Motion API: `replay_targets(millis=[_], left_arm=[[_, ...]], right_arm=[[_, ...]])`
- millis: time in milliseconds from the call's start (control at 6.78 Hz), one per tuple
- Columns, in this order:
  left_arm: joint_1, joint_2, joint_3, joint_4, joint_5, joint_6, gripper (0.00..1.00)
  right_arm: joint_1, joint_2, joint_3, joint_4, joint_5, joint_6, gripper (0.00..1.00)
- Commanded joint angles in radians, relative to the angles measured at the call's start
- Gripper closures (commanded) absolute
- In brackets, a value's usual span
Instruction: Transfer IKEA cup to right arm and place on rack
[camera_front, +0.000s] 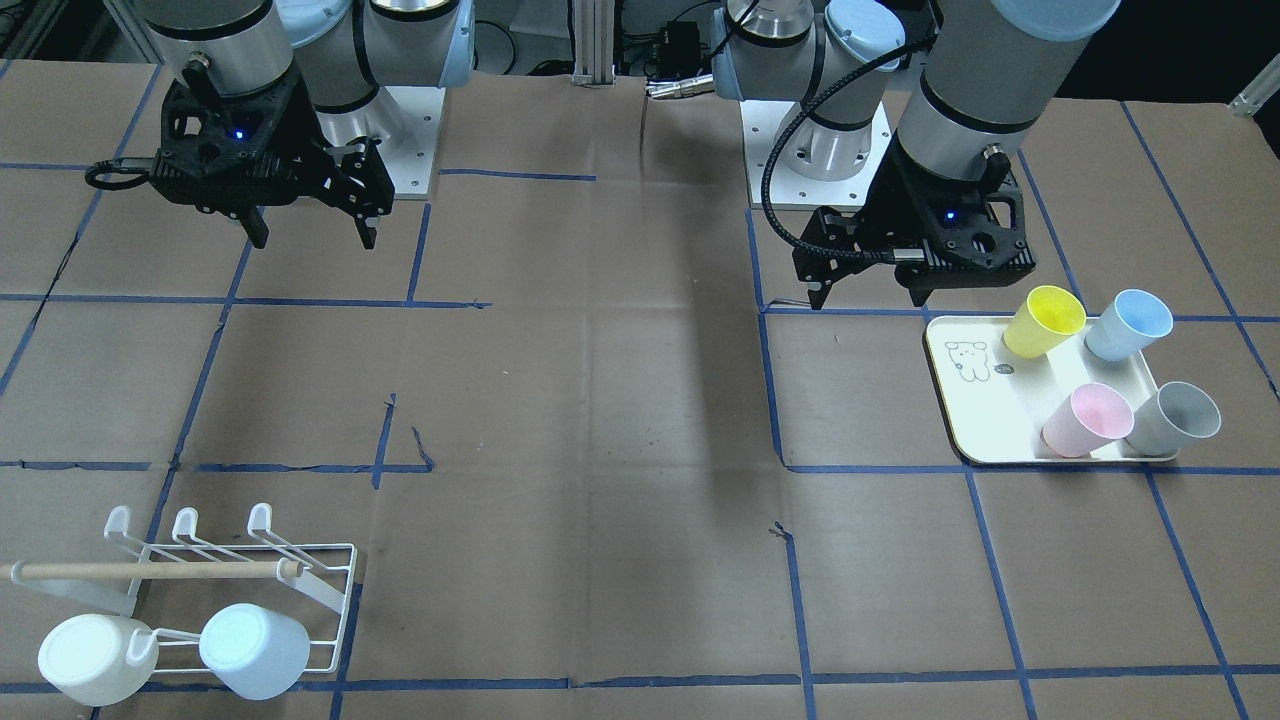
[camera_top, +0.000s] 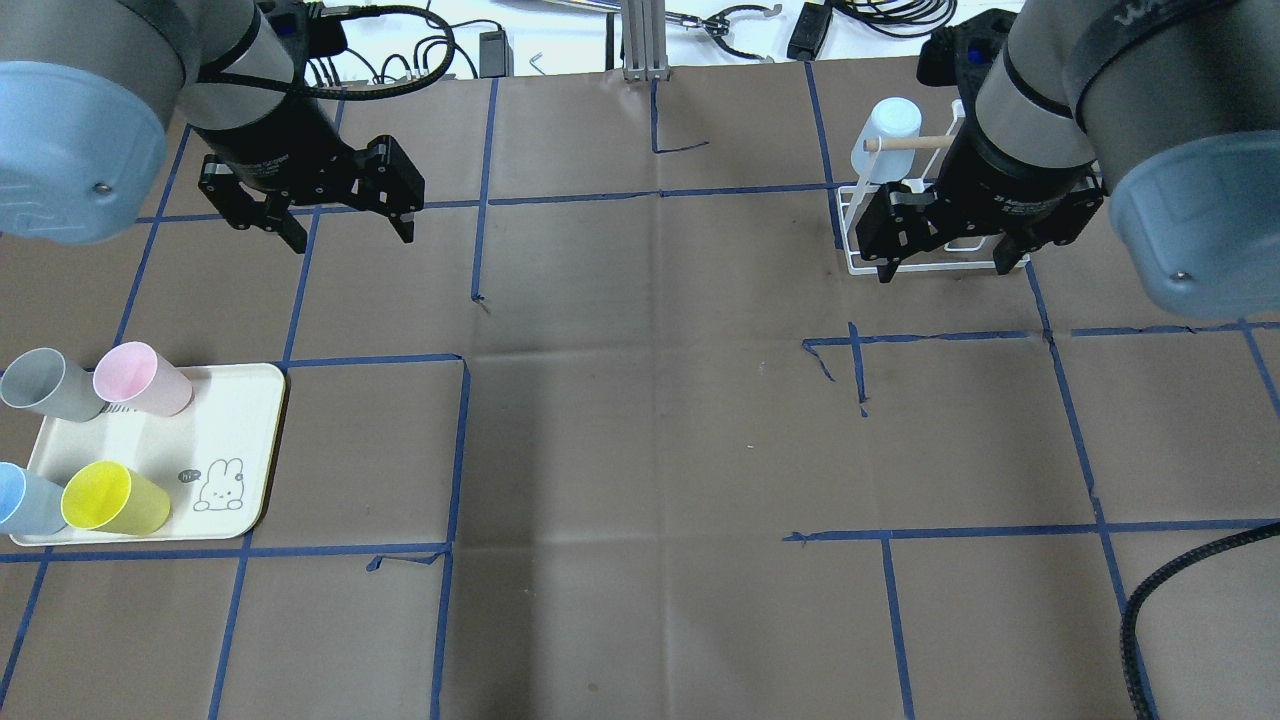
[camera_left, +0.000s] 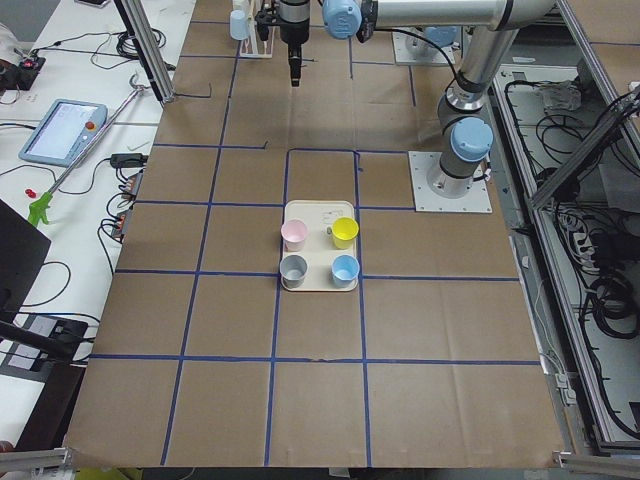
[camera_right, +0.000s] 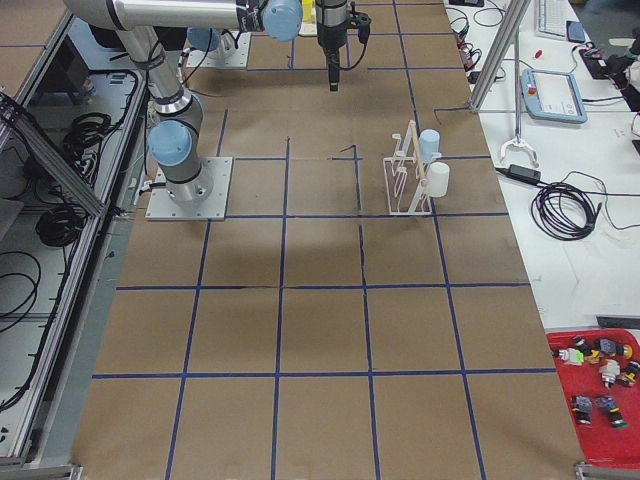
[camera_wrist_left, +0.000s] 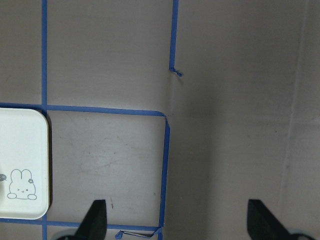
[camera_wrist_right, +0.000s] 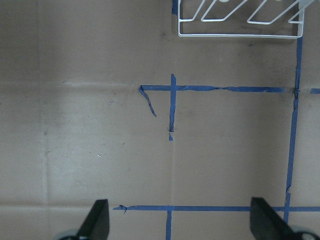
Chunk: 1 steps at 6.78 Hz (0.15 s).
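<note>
Four IKEA cups stand on a cream tray (camera_front: 975, 400): yellow (camera_front: 1044, 321), blue (camera_front: 1129, 325), pink (camera_front: 1087, 420) and grey (camera_front: 1174, 418). My left gripper (camera_front: 867, 298) hangs open and empty above the table, just beside the tray's robot-side corner; the left wrist view shows its fingertips (camera_wrist_left: 95, 220) spread, with the tray's edge (camera_wrist_left: 22, 165) at the left. My right gripper (camera_top: 944, 272) hangs open and empty above bare table, well to the robot's side of the white wire rack (camera_top: 905, 268). The rack (camera_front: 320, 575) holds a white cup (camera_front: 90, 660) and a pale blue cup (camera_front: 255, 652).
A wooden dowel (camera_front: 150, 571) lies across the rack. Blue tape lines grid the brown table. The rack's front wire frame (camera_wrist_right: 240, 27) shows at the top of the right wrist view. Cables and tools lie beyond the table's far edge.
</note>
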Motion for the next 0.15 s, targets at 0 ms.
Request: replay_targets(millis=[0], left_arm=[[0.000,0.000,0.000,0.000,0.000,-0.001,0.00]], right_arm=[[0.000,0.000,0.002,0.000,0.000,0.000,0.00]])
